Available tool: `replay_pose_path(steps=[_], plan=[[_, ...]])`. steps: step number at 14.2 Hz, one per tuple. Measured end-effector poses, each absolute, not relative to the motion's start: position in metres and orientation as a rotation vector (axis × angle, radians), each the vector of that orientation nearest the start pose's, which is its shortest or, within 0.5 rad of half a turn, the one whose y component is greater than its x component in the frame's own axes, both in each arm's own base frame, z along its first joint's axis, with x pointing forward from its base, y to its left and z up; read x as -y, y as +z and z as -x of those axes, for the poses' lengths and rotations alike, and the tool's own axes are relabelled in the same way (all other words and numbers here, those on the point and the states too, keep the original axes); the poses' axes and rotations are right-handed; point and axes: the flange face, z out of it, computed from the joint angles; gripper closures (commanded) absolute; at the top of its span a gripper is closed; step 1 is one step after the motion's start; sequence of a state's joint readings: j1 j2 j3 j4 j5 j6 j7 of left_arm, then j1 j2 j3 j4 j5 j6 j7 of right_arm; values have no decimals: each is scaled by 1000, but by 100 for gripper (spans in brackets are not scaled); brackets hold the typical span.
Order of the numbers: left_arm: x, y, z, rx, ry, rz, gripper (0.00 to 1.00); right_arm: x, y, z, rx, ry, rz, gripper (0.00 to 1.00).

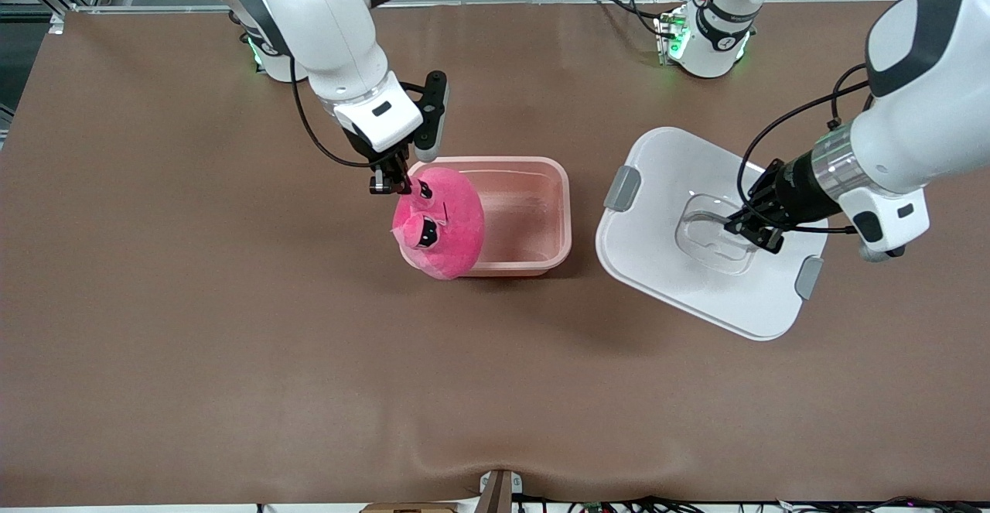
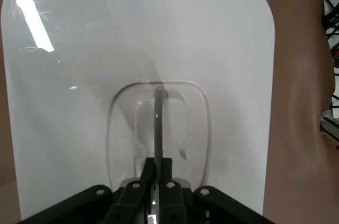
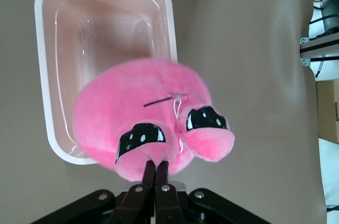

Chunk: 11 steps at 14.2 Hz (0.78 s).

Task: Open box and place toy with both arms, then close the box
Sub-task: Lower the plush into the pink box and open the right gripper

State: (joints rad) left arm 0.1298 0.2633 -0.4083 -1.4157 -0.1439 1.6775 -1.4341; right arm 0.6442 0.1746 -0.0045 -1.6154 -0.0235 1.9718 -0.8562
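Toy (image 1: 439, 223) (pinched) overhangs box (image 1: 534, 211) rim; lid (image 1: 708, 234) beside

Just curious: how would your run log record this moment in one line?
box: open | right gripper: holding toy over box edge | left gripper: gripping lid handle

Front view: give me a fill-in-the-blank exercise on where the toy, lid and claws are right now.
1. The right claw is shut on the pink plush ____, over the rim of the open tub.
2. The white lid is held in the air beside the tub, toward the ____ arm's end.
3. The left claw is shut on the lid's clear ____.
4. The inside of the tub is ____.

Missing words: toy; left; handle; empty
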Motion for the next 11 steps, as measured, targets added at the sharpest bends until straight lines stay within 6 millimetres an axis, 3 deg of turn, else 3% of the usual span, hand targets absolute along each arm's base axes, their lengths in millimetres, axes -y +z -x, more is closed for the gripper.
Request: replay_pose_path(steps=[6, 11], plan=[[153, 563, -615, 1788, 302, 2772, 100, -387, 536, -502, 2298, -264, 2196, 100], [153, 561, -615, 1769, 305, 2780, 100, -387, 529, -493, 2326, -145, 2163, 100]])
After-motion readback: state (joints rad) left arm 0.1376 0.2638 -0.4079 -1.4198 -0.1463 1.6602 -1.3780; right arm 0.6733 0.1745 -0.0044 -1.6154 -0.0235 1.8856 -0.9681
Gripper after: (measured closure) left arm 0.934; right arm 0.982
